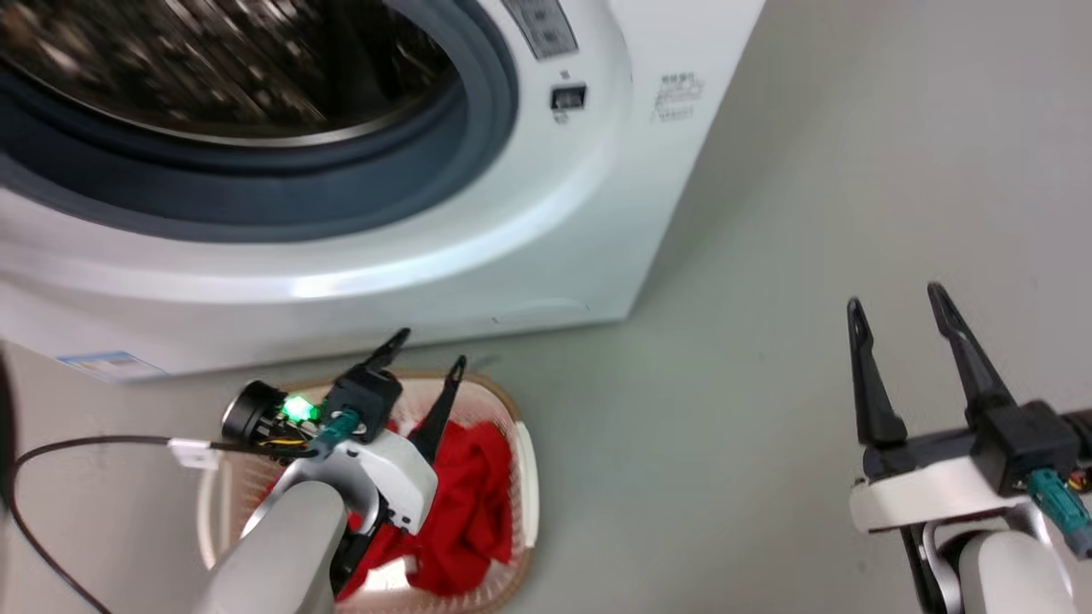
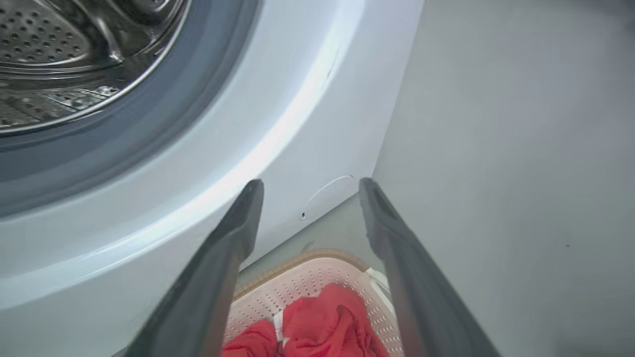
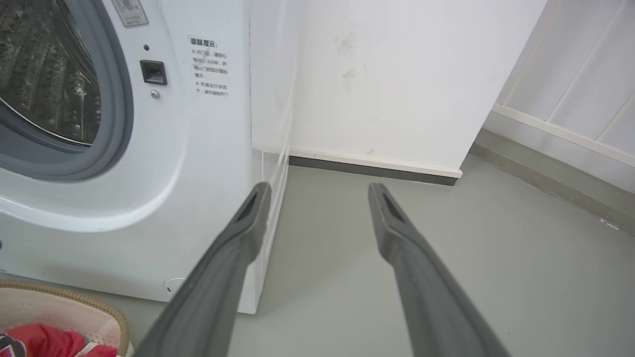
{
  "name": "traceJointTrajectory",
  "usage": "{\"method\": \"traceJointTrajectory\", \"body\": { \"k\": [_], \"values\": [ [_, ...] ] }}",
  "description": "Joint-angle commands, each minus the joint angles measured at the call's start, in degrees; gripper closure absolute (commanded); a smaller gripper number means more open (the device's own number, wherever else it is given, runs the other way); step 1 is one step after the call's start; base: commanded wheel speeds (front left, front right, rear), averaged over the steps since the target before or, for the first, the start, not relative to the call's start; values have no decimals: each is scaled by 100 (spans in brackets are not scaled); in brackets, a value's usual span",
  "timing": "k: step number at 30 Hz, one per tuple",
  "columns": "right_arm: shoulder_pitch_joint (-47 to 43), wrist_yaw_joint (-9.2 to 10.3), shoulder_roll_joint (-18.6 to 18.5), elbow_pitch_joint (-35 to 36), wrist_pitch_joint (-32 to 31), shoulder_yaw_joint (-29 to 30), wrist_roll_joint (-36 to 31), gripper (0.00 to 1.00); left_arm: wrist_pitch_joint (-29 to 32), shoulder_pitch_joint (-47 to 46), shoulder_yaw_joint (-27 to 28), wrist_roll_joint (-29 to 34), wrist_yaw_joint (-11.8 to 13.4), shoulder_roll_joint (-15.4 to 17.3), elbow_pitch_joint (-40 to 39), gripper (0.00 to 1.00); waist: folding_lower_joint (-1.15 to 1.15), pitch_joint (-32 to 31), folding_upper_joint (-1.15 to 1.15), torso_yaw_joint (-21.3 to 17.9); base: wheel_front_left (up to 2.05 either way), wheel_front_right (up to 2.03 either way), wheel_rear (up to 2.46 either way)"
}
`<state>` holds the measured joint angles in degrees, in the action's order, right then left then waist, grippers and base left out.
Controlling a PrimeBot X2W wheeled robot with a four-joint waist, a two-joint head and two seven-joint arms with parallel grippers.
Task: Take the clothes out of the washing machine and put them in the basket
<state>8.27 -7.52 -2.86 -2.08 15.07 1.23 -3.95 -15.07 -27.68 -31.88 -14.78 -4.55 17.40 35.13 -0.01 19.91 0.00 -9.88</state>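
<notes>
The large white front-loading washing machine point(image 1: 529, 222) is cut off at the top and left of the head view, and its shiny perforated steel drum point(image 1: 213, 68) is blurred there. On the grey floor point(image 1: 768, 384) just before it stands the small cream perforated plastic basket point(image 1: 503, 401), partly hidden by the left arm. The bright red soft clothes point(image 1: 469, 503) lie inside, too crumpled to tell apart. The left gripper point(image 1: 431, 350) hangs above them, fingers spread and empty. The right gripper point(image 1: 894, 298), also spread and empty, is well apart over bare floor.
</notes>
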Motion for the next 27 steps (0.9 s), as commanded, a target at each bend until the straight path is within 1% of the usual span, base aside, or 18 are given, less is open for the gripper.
{"method": "traceJointTrajectory", "body": {
  "k": [1, 8, 11, 16, 19, 27],
  "values": [
    [-120, 7, -4, -16, 15, 13, -54, 0, -15, 184, 148, -23, 86, -16, -186, 0, 1, -654, 0, 404, 0, 0, 0],
    [-525, 6, -4, -26, 15, 144, -136, 0, -15, 1102, 1121, -5, 409, 58, -1467, 0, 1, -1346, 0, 695, 0, 0, 0],
    [-691, 6, -2, 2, 15, 173, -141, 0, -15, 1574, 1486, 51, 511, 5, -2014, 0, 1, -1555, 0, 779, 0, 0, 0],
    [-1041, 7, -3, 140, 15, 351, -96, 0, -15, 2301, 2027, 108, 435, -251, -2791, 0, 1, -1864, 0, 942, 0, 0, 0],
    [-1251, 6, 0, 252, 15, 395, -73, 0, -15, 2697, 2344, 171, 454, -462, -3090, 0, 1, -1943, 0, 990, 0, 0, 0],
    [-1600, 6, -2, 213, 15, 497, 289, 0, -15, 3353, 2948, 533, 389, -906, -3213, 0, 1, -2104, 0, 1005, 0, 0, 0]
  ]
}}
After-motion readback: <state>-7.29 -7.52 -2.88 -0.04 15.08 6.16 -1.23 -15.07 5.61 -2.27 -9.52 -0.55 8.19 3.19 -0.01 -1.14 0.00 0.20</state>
